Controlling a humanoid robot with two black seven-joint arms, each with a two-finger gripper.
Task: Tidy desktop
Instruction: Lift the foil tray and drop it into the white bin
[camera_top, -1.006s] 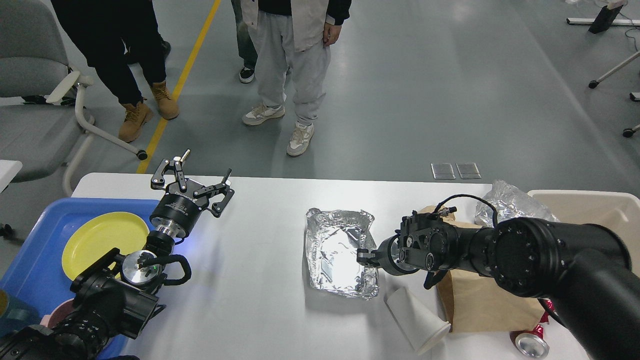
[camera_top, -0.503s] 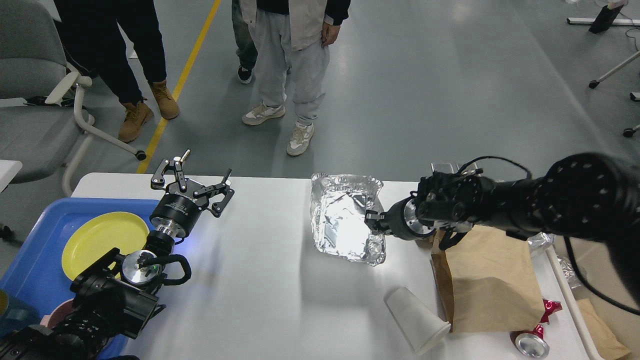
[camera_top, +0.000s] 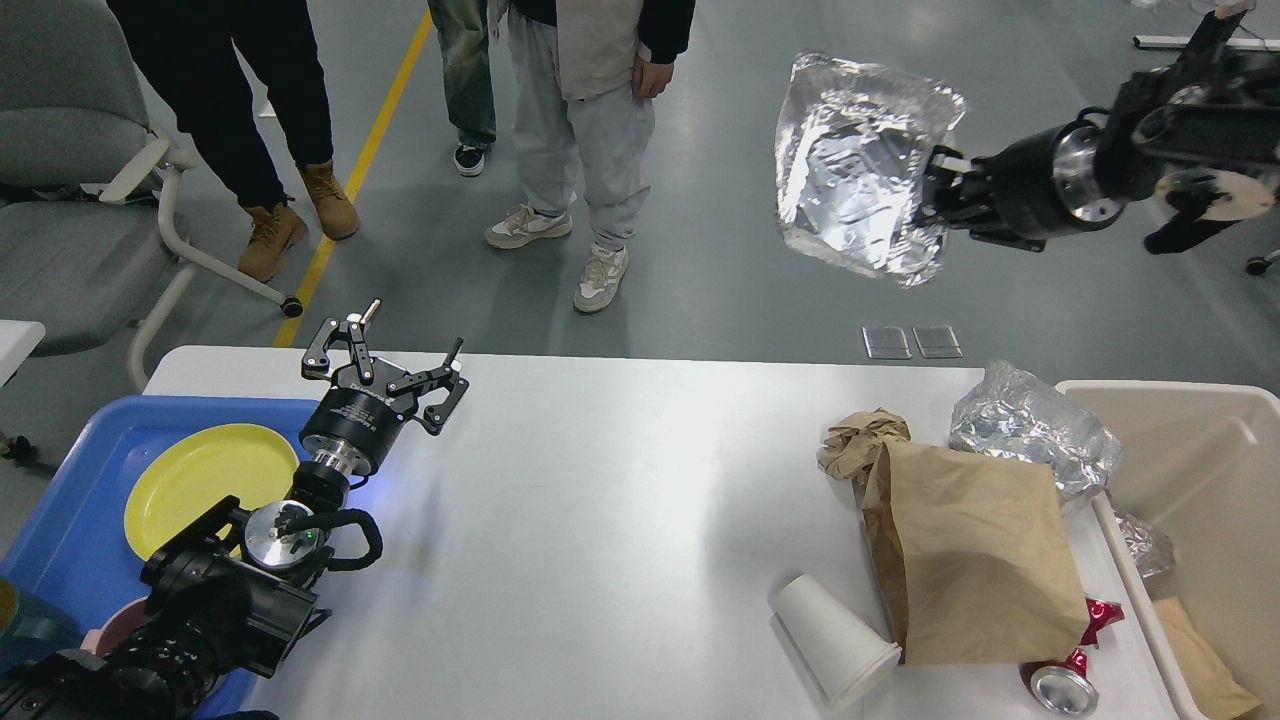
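The right fingers (camera_top: 932, 190) have swung the foil tray (camera_top: 860, 160) off the counter (camera_top: 600, 500) and pinch its rim high over the floor; the left fingers (camera_top: 385, 355) spread open, far left.

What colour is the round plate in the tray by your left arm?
Yellow: the round yellow plate lies in the blue plastic tray, head view.

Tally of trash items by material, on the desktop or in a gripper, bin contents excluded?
Foil: 2, tray held by right gripper, crumpled wad
Brown paper: 2, bag, crumpled ball
Paper cup: 1
Can: 1
Total: 6
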